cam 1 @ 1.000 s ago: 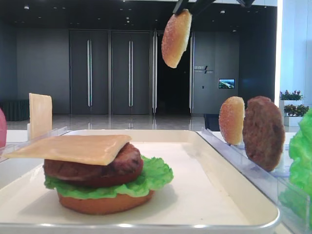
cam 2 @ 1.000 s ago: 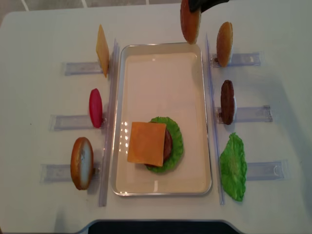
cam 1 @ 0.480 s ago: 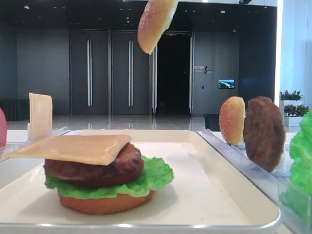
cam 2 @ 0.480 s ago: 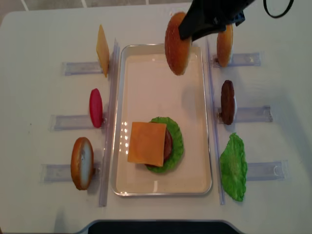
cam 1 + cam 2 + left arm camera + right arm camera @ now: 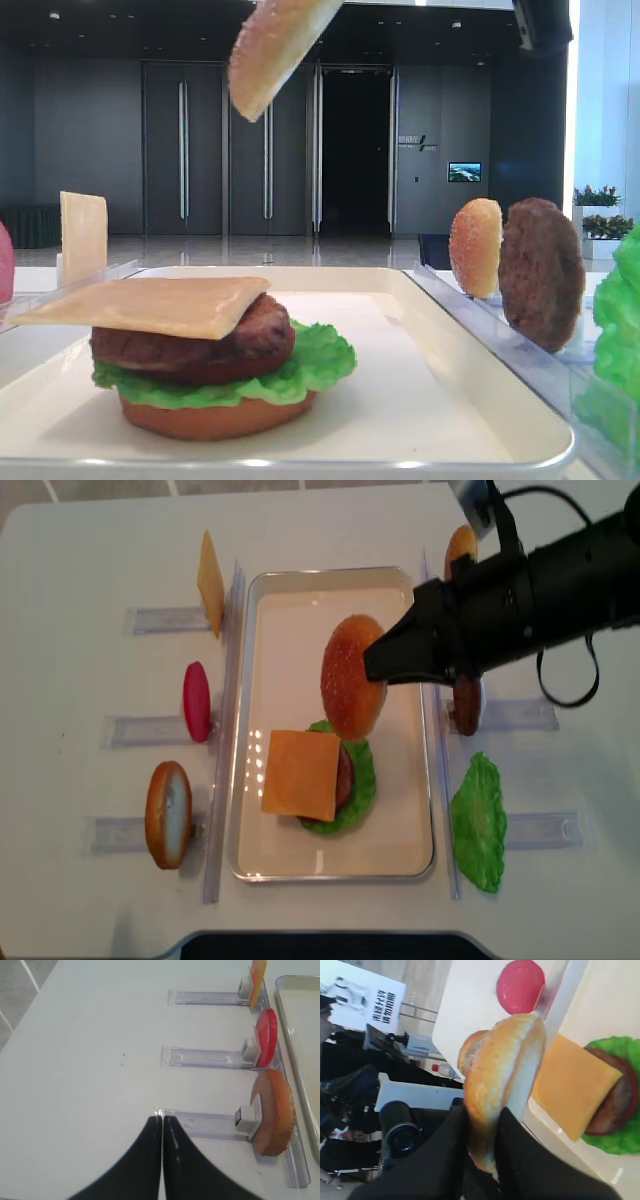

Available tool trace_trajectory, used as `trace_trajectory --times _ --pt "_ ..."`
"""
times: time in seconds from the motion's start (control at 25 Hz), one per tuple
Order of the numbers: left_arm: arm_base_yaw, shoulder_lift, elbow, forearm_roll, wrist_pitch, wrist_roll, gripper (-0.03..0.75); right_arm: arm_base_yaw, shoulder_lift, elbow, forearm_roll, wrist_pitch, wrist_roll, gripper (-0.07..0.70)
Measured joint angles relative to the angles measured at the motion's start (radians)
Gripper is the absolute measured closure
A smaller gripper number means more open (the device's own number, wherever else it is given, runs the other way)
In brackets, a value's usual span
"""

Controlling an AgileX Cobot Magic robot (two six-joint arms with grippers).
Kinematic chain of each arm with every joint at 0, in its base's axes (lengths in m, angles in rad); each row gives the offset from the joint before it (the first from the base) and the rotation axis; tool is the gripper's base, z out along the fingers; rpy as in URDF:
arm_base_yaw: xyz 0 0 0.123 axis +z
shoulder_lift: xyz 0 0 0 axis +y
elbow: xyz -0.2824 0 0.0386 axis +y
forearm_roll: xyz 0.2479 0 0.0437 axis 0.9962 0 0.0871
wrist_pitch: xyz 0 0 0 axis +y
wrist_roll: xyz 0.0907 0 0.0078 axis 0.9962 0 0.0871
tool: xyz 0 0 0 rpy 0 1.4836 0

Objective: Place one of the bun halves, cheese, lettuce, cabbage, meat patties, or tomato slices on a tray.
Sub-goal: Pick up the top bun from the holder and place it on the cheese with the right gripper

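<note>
My right gripper [image 5: 378, 668] is shut on the rim of a domed, sesame-speckled bun top [image 5: 352, 690]. It holds the bun tilted in the air over the white tray [image 5: 320, 610], just beyond a stack there. The stack is a cheese [image 5: 300, 775] square on a meat patty [image 5: 190, 350], on lettuce [image 5: 362, 780], on a bun bottom [image 5: 215, 418]. In the right wrist view the black fingers [image 5: 445, 1145] pinch the bun top [image 5: 502, 1075] above the cheese [image 5: 572, 1082]. My left gripper [image 5: 162, 1119] is shut and empty, well above the table by a clear rack.
Clear racks flank the tray. On the left stand a cheese slice [image 5: 210, 583], a red tomato slice [image 5: 196, 701] and a bun half [image 5: 168, 814]. On the right are a smaller bun [image 5: 461, 542], a patty [image 5: 465, 708] and a lettuce leaf [image 5: 478, 825].
My right arm has carried the bun top from the tray's far end toward the stack, tilting its dome upward. The left gripper has not moved.
</note>
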Motion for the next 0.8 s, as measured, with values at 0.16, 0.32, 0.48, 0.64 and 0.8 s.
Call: trace_trajectory --times 0.16,0.32,0.48,0.64,0.8 --pt "0.000 0.000 0.000 0.000 0.000 0.000 0.718 0.037 -0.002 0.132 0.188 -0.011 -0.181 0.477" --pt "0.000 0.000 0.000 0.000 0.000 0.000 0.718 0.061 -0.001 0.204 0.332 -0.016 -0.321 0.483" --pt "0.000 0.000 0.000 0.000 0.000 0.000 0.718 0.063 0.034 0.213 0.380 -0.015 -0.365 0.486" --pt "0.000 0.000 0.000 0.000 0.000 0.000 0.718 0.073 0.092 0.213 0.391 -0.016 -0.384 0.486" --pt "0.000 0.000 0.000 0.000 0.000 0.000 0.718 0.092 0.144 0.213 0.392 0.002 -0.407 0.486"
